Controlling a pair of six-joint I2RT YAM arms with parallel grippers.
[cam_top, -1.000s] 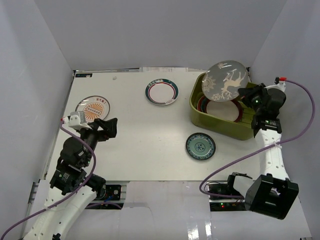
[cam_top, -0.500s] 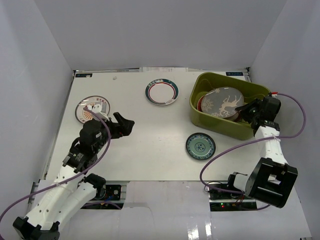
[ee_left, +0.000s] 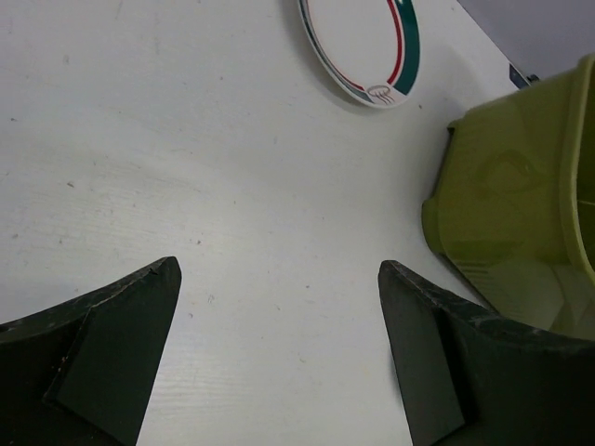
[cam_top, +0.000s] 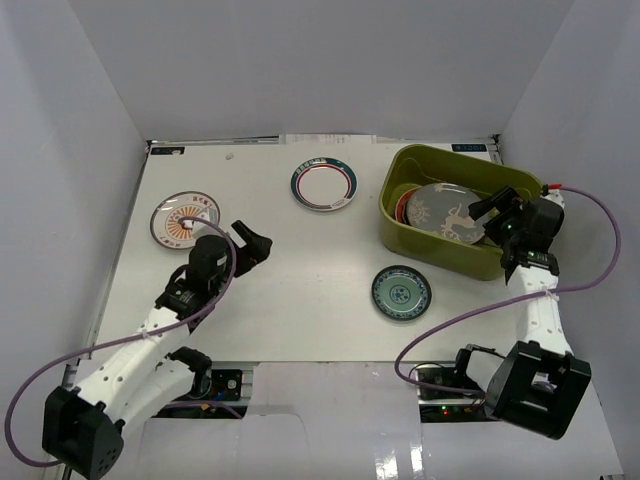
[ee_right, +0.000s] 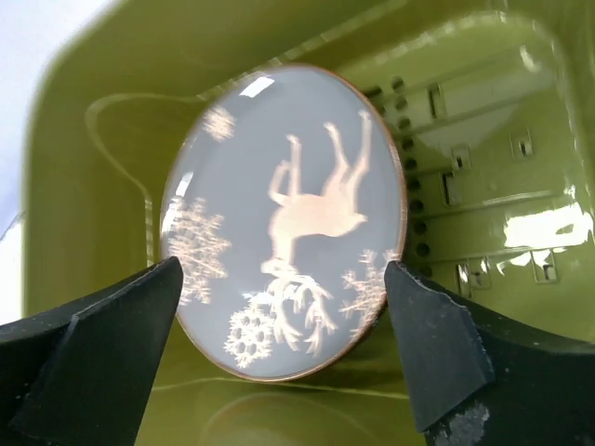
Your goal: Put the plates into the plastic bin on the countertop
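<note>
"Olive-green plastic bin [cam_top: 440,256] at the back right of the countertop [cam_top: 300,270]: what lies in it?"
"A grey plate [ee_right: 288,223] with a pale deer and snowflakes, design up, resting on a red-rimmed plate [cam_top: 403,208] whose edge peeps out on the left."
"And the right gripper [cam_top: 483,218]?"
"Over the bin's right side, pointing in at the grey plate. Its jaws stand wide apart, one finger on each side in the wrist view, and they grip nothing. Whether a tip brushes the plate's rim I cannot tell."
"The left gripper [ee_left: 279,269]?"
"Well above bare countertop, left of the middle, jaws spread just as wide and empty."
"Which plates are outside the bin?"
"Three. An orange sunburst plate [cam_top: 185,220] near the left edge, just behind the left gripper. A red-and-teal-rimmed plate [cam_top: 324,184] toward the back, in the middle. A small blue-green plate [cam_top: 401,292] in front of the bin, near it but apart. All lie flat on the countertop"
</note>
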